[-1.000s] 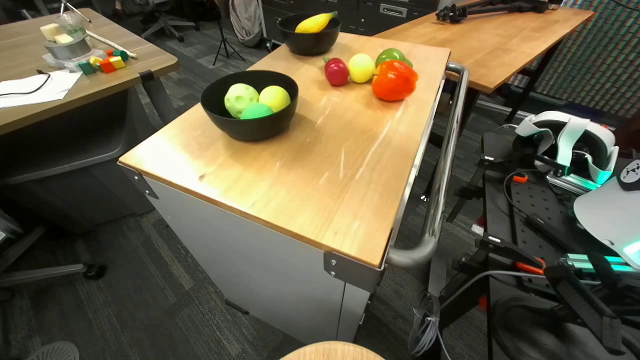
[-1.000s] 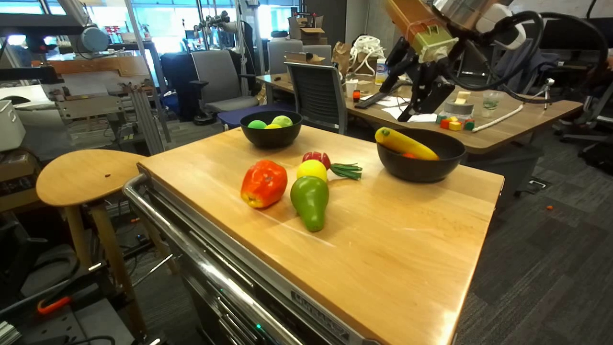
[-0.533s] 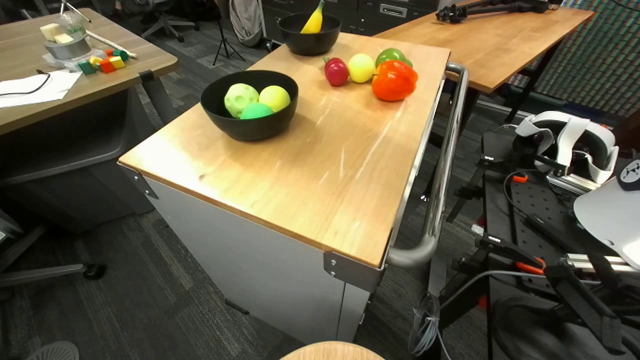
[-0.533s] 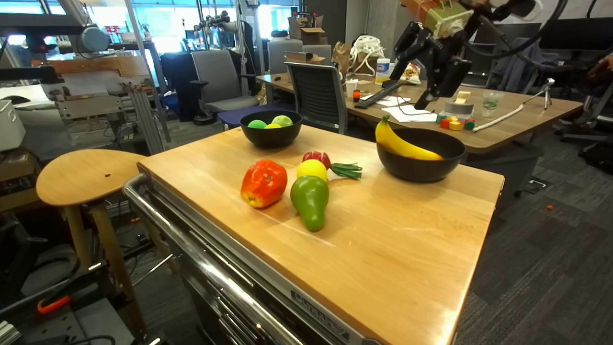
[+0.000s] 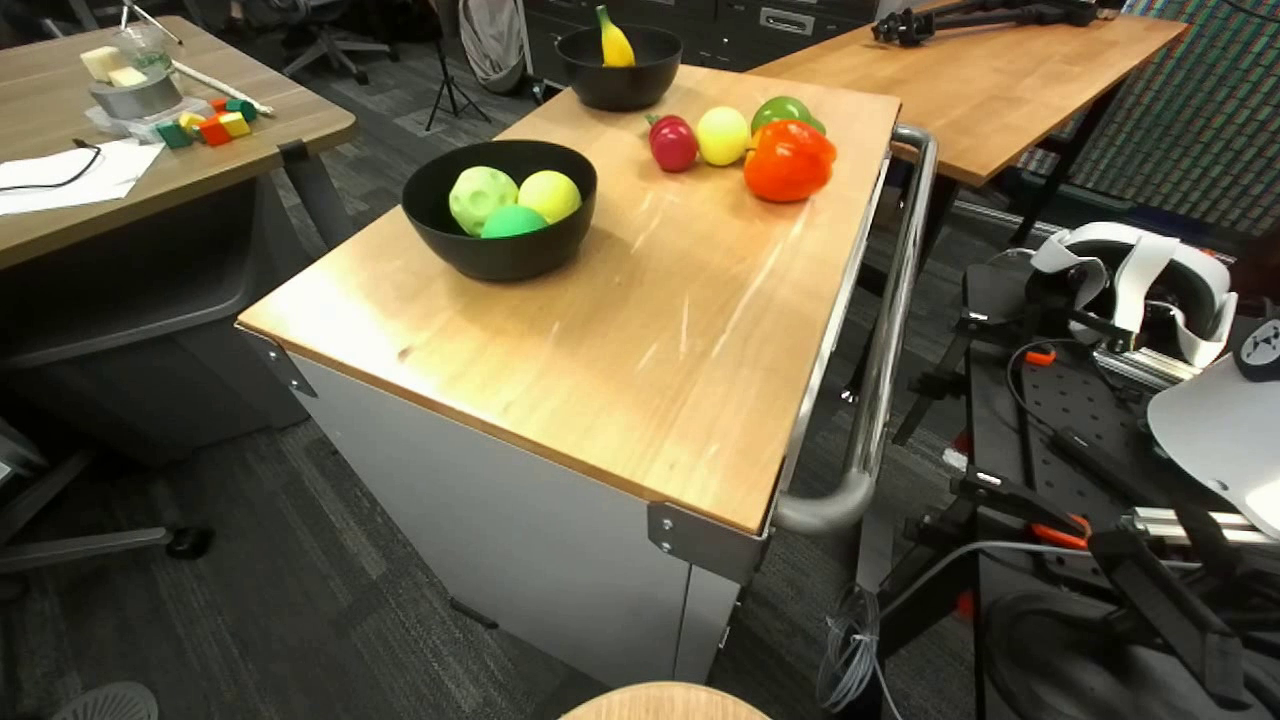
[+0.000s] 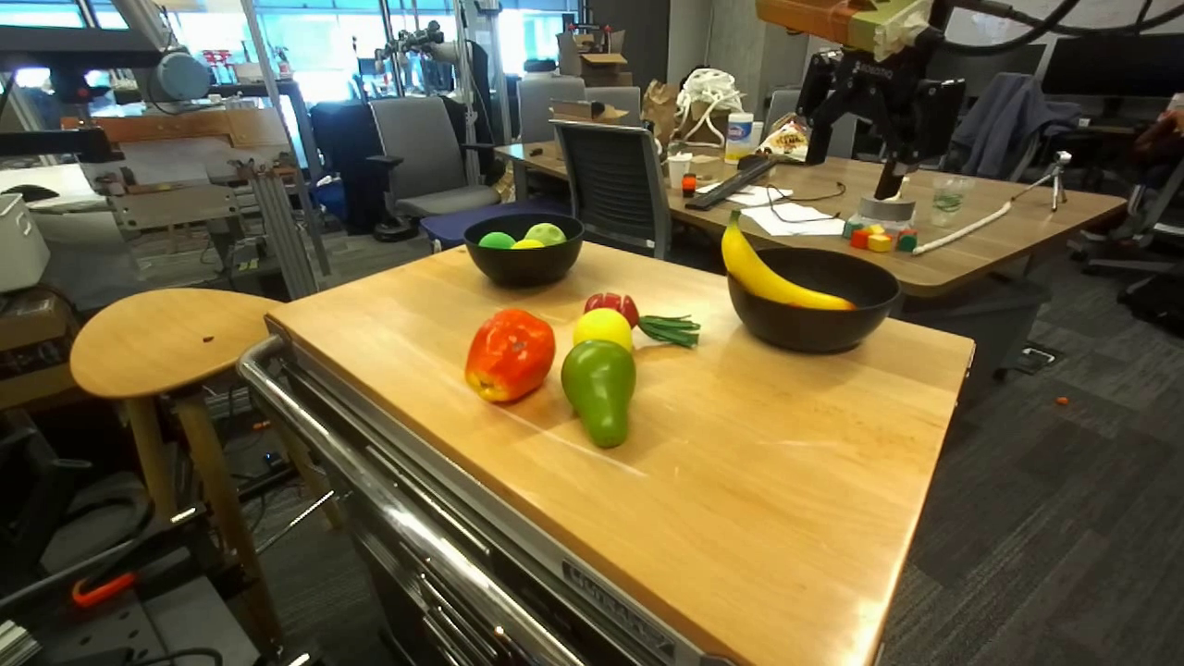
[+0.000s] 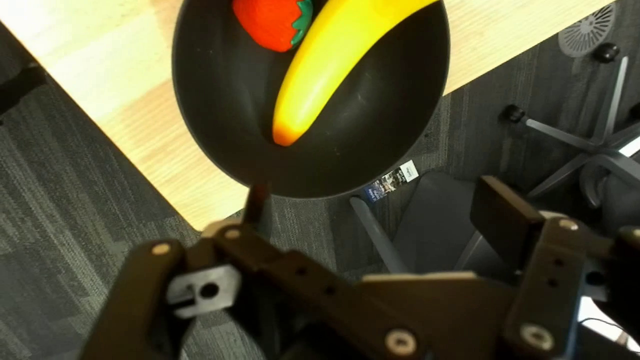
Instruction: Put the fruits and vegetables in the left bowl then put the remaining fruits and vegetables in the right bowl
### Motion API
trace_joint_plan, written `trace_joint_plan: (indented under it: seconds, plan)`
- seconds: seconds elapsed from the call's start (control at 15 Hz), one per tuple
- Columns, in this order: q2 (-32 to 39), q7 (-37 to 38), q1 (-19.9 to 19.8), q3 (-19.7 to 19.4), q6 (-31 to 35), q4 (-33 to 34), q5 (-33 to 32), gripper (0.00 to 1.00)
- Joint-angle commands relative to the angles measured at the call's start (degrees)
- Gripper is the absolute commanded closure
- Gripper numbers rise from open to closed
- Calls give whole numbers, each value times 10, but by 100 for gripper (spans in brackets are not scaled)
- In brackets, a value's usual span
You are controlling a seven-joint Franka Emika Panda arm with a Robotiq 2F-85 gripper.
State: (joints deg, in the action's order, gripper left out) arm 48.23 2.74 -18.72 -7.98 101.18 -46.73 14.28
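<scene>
While my pincer (image 7: pixel 377 207) hovers, jaws wide apart, banana (image 7: pixel 325 70) and strawberry (image 7: pixel 265 25) sit in a black bowl (image 7: pixel 360 135), three round fruits (image 5: pixel 513 222) in a second bowl (image 5: pixel 505 260); avocado (image 6: pixel 599 388), yellow fruit (image 6: pixel 603 327), radish (image 6: pixel 610 305) and red-orange fruit (image 6: pixel 511 356) crowd the bench (image 6: pixel 786 472), metal rail (image 5: pixel 895 300) alongside, chair (image 6: pixel 612 176) behind.

Banana (image 7: pixel 331 57), red frt (image 7: pixel 267 24) in blk bowl (image 7: pixel 320 172), claw (image 7: pixel 382 212) agape
</scene>
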Motion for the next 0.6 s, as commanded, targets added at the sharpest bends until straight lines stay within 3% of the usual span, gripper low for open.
trace_joint_plan:
  seconds: [0.0,0.53]
  plan:
    - [3,1,3,-1,3,2,-2,0]
    - [42,8,14,15,6,13,1,2]
